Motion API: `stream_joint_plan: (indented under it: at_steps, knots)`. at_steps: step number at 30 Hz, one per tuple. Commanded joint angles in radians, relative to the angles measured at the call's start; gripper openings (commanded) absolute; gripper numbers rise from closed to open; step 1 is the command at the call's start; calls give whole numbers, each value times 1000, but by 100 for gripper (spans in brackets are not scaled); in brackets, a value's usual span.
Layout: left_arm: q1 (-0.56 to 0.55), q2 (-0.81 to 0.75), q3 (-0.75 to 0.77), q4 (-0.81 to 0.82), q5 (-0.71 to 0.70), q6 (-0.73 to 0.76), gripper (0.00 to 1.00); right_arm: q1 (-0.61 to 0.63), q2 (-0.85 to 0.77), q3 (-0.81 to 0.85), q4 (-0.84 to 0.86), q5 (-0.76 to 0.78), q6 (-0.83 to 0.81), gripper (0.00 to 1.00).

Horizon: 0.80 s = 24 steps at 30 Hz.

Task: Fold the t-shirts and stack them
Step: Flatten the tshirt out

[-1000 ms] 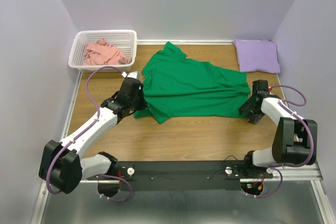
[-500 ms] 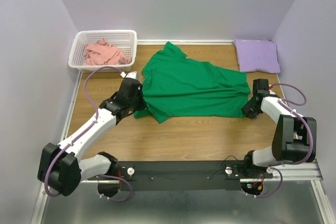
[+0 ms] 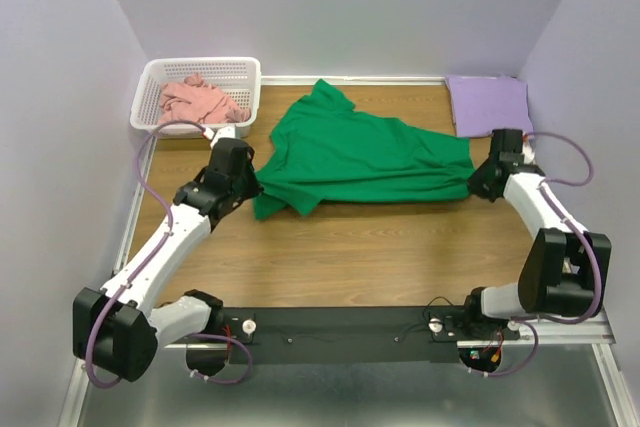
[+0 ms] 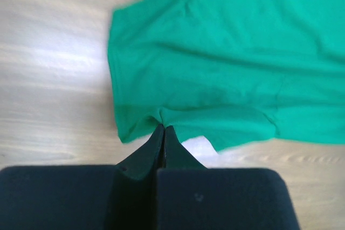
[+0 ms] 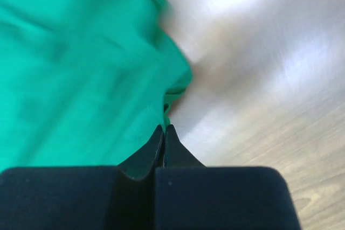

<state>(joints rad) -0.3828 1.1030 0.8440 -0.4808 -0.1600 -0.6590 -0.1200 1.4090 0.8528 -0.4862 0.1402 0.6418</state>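
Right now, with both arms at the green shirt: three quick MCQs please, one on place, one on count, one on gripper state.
1. Where is the pink t-shirt?
A) in the white basket
B) flat on the wood
C) folded on a stack

2. How many t-shirts lie outside the basket?
A) one
B) two
C) three

3. The right gripper is:
A) wide open
B) shut on nothing
C) shut on the green t-shirt

Answers:
1 A, it lies crumpled inside the lattice walls.
2 B, only the green one and the lavender t-shirt are out.
3 C, the right wrist view shows closed fingers pinching green cloth at its edge.
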Motion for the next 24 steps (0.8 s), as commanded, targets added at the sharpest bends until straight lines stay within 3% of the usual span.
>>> stream_joint_plan:
  at_steps: [1, 5, 8, 12, 16, 24]
  knots:
    - [53, 6, 176, -30, -95, 13, 0, -4, -58, 225, -11, 7, -62, 1]
    - [116, 20, 384, -67, -139, 42, 0, -4, -73, 446, -25, 70, -105, 1]
    - [142, 43, 638, -81, -257, 80, 0, -4, -71, 630, -25, 114, -136, 1]
    - [150, 57, 856, -56, -360, 142, 0, -4, -73, 816, -25, 136, -157, 1]
    - [150, 18, 958, 33, -383, 226, 0, -4, -103, 946, -25, 137, -209, 1]
    - [150, -196, 1003, 148, -417, 435, 0, -3, -312, 973, -6, 113, -341, 1]
